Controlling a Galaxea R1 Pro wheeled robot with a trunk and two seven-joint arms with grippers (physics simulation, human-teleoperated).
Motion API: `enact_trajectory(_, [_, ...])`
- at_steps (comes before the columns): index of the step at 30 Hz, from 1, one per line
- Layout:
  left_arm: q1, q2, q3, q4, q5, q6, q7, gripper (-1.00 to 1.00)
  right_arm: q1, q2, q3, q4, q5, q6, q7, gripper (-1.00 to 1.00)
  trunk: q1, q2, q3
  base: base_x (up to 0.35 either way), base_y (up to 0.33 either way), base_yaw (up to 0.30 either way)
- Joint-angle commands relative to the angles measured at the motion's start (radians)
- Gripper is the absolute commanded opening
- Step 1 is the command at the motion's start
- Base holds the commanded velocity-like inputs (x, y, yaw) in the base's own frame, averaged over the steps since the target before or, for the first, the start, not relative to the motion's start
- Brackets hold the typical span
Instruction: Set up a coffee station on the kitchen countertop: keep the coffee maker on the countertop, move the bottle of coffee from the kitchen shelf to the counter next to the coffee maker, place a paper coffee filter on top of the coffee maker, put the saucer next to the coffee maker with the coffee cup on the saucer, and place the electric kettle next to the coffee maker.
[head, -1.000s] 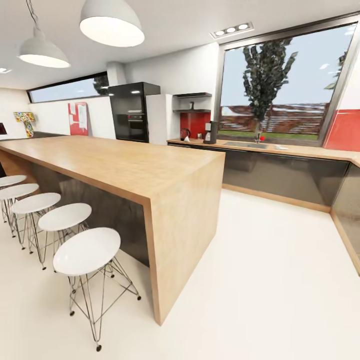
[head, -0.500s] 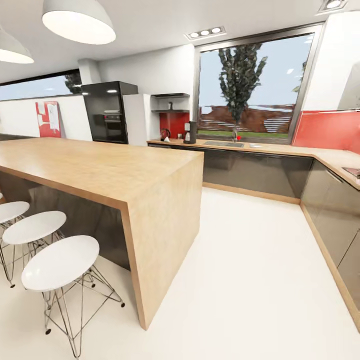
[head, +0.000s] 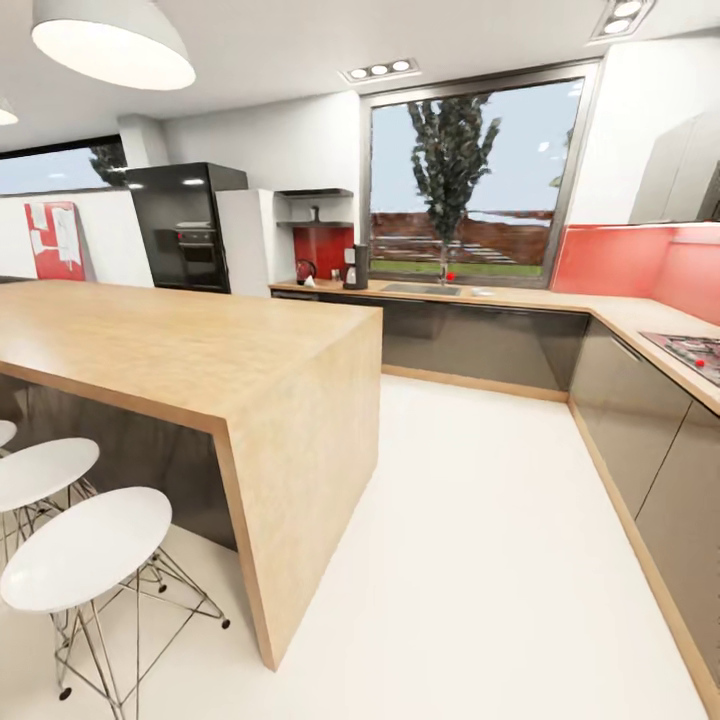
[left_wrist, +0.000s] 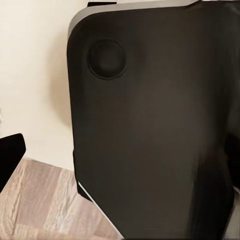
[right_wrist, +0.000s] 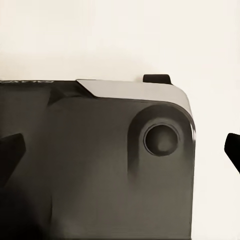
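Far across the kitchen, the dark coffee maker (head: 356, 268) stands on the wooden countertop (head: 520, 296) under the big window. A red electric kettle (head: 304, 271) sits left of it on the same counter. Above them are two wall shelves (head: 316, 222), and a small dark bottle (head: 316, 213) stands on the lower one. Saucer, cup and filter are too small to make out. In the left wrist view, my left gripper (left_wrist: 120, 165) hangs over the robot's dark base with one fingertip (left_wrist: 10, 159) at the picture's edge. My right gripper (right_wrist: 120, 150) is open with nothing between its fingers.
A long wooden island (head: 190, 350) fills the left, with white stools (head: 85, 548) along its near side. White floor (head: 480, 520) runs between the island and the right-hand cabinets (head: 640, 440), which carry a hob (head: 695, 350). A black oven unit (head: 190, 228) stands at the back left.
The whole head picture has shifted left, so the camera has turned right. The hob and the right-hand counter have come into view, and most of the stools have slid out.
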Motion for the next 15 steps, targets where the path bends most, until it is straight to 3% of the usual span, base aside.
enact_trajectory(1, [0.0,0.0,0.0,0.0,0.0,0.0,0.001,1.0,-0.001,0.0,0.0,0.001,-0.001,-0.003,0.0,1.0,-0.004,0.007,0.002,0.0,0.0,-0.003])
enact_trajectory(8, [-0.002,0.0,0.002,0.0,0.0,0.002,0.007,1.0,-0.001,-0.001,0.0,0.001,-0.001,-0.004,0.0,1.0,-0.031,0.056,0.024,0.0,0.0,-0.023])
enact_trajectory(15, [-0.002,0.001,0.002,0.0,0.0,0.002,0.007,1.0,-0.001,-0.001,0.0,0.002,-0.001,-0.004,0.0,1.0,-0.058,0.105,0.046,0.0,0.0,-0.219])
